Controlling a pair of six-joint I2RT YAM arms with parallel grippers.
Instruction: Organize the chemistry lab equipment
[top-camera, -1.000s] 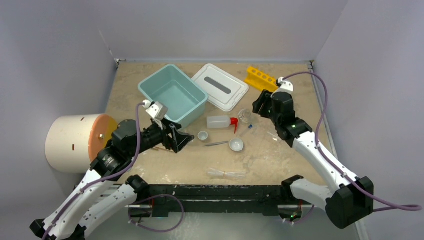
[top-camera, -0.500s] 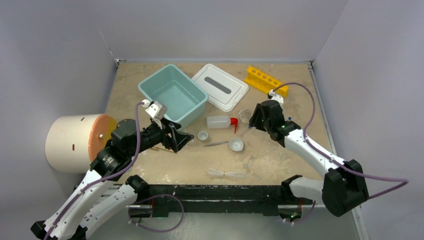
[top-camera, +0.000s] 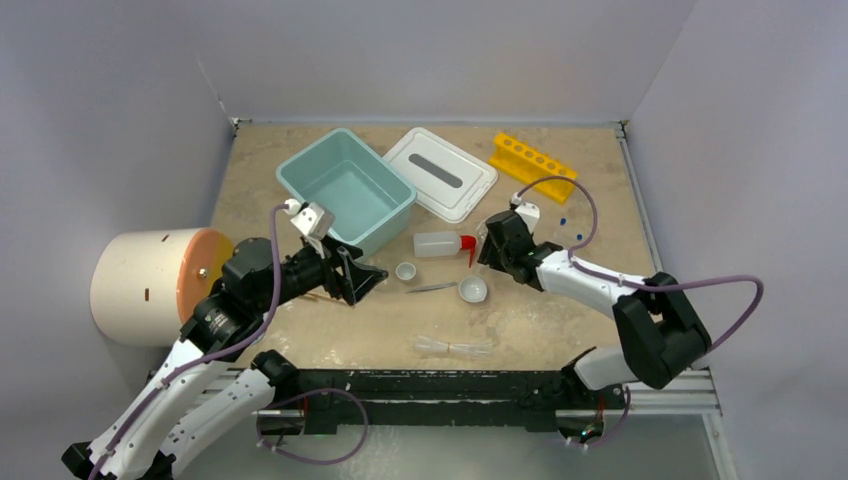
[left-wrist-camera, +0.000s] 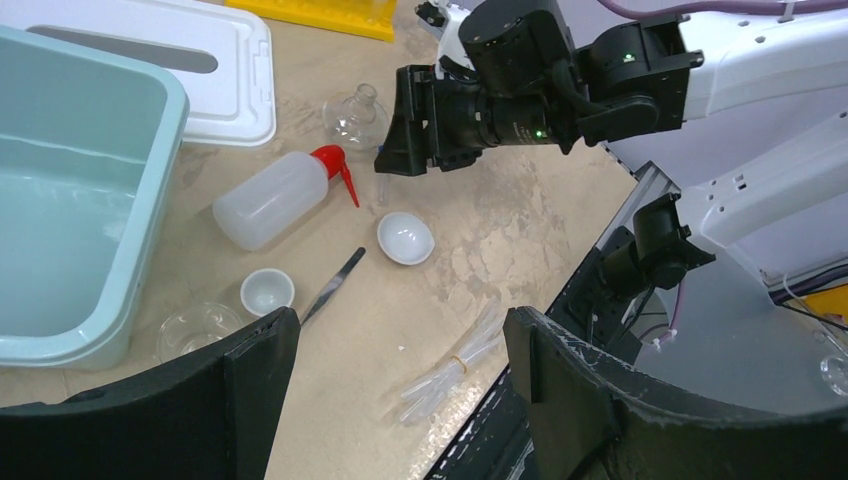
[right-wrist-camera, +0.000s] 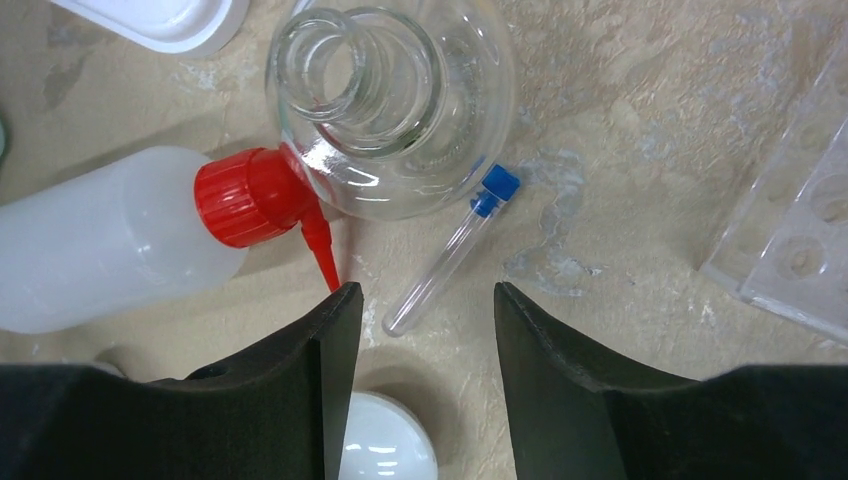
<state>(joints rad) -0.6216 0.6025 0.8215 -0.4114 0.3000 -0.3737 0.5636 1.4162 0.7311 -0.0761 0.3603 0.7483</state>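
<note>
Currently the right gripper (right-wrist-camera: 421, 300) is spread wide, low over the table (top-camera: 390, 325), holding nothing. The bottom end of a clear tube (right-wrist-camera: 445, 262) with a blue cap lies between its fingers (right-wrist-camera: 300, 400), touching neither. Just past the tube stands a round glass flask (right-wrist-camera: 400, 110), upright. The squeeze bottle (right-wrist-camera: 100, 250) lies on its side beside the flask, red nozzle (right-wrist-camera: 250, 195) bent down toward the finger on the left of that view. A white bowl (right-wrist-camera: 385, 452) sits right under the gripper. The left gripper (left-wrist-camera: 400, 320) is also spread and empty, hovering by the near corner of the teal tub (left-wrist-camera: 60, 200). Ahead of it are a smaller white bowl (left-wrist-camera: 267, 290), tweezers (left-wrist-camera: 333, 287), a clear glass dish (left-wrist-camera: 200, 325) against the tub, and a bundle of clear droppers (left-wrist-camera: 450, 375) near the table's front edge. The white lid (top-camera: 440, 172) and yellow rack (top-camera: 533, 160) are at the back, the cream cylinder (top-camera: 150, 285) off the left side.
</note>
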